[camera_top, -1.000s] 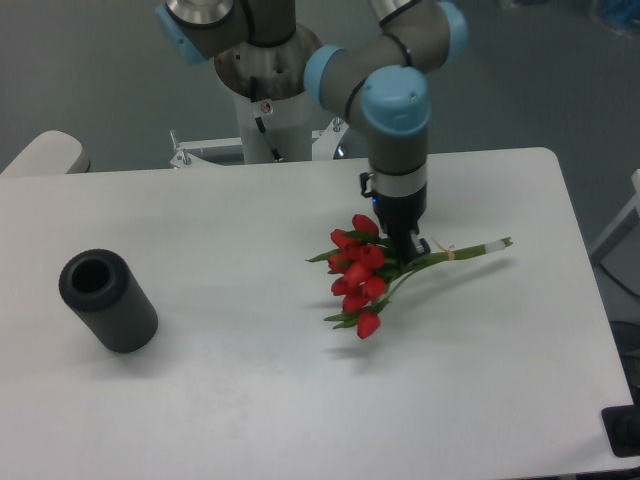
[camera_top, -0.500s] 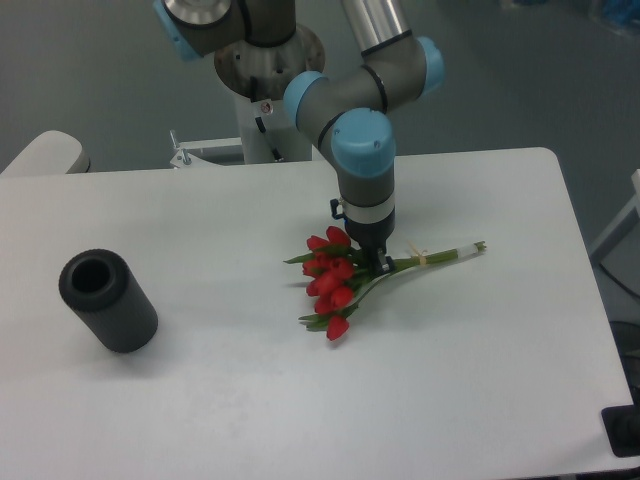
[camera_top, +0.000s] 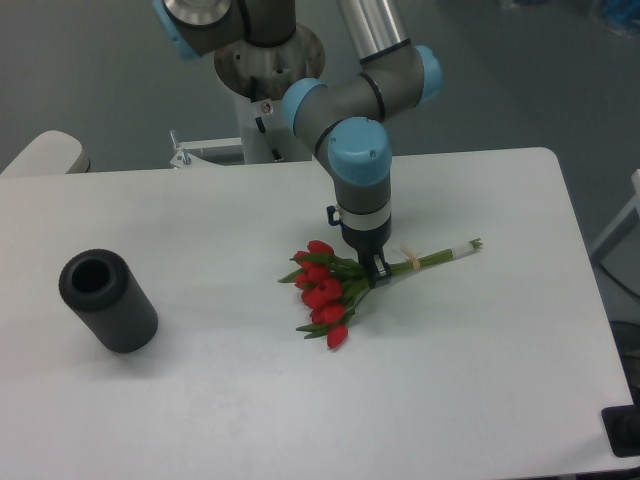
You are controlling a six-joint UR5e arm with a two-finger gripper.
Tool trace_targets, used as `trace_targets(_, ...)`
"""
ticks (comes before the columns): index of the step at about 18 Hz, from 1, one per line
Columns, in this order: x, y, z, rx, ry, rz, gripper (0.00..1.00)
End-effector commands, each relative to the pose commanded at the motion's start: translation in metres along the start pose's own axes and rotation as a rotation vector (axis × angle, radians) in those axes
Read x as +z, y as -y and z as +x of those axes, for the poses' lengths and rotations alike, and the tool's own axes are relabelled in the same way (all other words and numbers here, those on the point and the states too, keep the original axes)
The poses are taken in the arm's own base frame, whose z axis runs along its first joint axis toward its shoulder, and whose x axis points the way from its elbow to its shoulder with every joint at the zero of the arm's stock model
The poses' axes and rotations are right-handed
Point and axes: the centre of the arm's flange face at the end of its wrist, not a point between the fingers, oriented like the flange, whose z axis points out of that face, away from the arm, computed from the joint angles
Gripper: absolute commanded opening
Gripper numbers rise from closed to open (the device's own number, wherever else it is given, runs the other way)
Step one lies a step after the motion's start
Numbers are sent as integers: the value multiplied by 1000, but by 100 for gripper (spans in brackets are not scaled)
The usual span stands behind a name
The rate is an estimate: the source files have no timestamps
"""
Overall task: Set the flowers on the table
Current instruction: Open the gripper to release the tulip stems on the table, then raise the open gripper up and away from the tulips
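Fixed camera view: black two-finger gripper (camera_top: 370,271) pointing straight down, closed on the pale green stems of the bunch of red tulip flowers with green leaves (camera_top: 325,293), just behind the buds. Bunch low over or already touching the large white matte table (camera_top: 200,400) near its middle, well apart from the dark grey hollow cylinder (camera_top: 108,300). Likely the set-down step; next, opening the fingers and lifting clear without dragging the stems
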Motion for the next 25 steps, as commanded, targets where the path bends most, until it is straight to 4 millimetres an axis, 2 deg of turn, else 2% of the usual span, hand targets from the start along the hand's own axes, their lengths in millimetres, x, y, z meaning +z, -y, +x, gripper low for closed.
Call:
trace_targets(6, -62, -18, -59, -87, 104, -12, 99)
trace_targets(10, -93, -17, -102, -163, 92, -2, 99)
trace_targets(14, -106, 5, -130, -231, 93, 29, 99)
trace_targets(18, -118, 23, -154, -364, 124, 162, 99)
trace_targets(21, -124, 30, -163, -389, 134, 245, 99)
trace_targets(25, -126, 29, -166, -389, 138, 257, 99)
